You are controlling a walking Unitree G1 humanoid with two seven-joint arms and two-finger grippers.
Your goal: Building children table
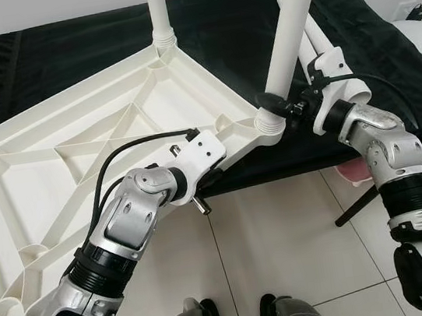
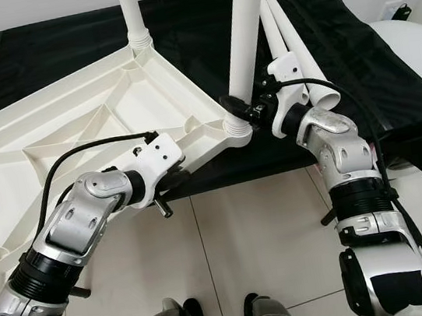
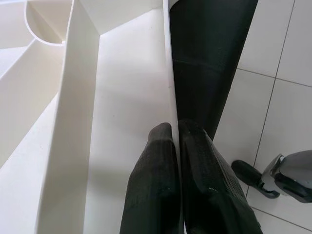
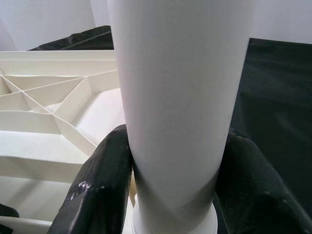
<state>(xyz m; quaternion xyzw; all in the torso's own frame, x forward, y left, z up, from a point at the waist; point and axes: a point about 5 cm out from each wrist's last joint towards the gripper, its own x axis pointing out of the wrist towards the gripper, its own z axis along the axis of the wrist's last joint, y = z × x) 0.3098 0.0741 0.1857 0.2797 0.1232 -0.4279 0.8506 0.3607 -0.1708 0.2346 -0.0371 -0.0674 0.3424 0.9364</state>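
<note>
Right hand (image 4: 173, 180) around table leg (image 4: 180, 97)

**White tabletop upside down, two legs fitted**

I see the white plastic tabletop (image 1: 105, 133) lying upside down, ribbed underside up, its far part resting on the black-draped surface (image 1: 217, 31) and its near part overhanging that surface's front edge. One white leg (image 1: 159, 12) stands upright in the far corner socket. A second leg (image 1: 291, 29) leans slightly in the near right corner socket. Two spare legs (image 1: 322, 52) lie just beside it on the cloth.
</note>
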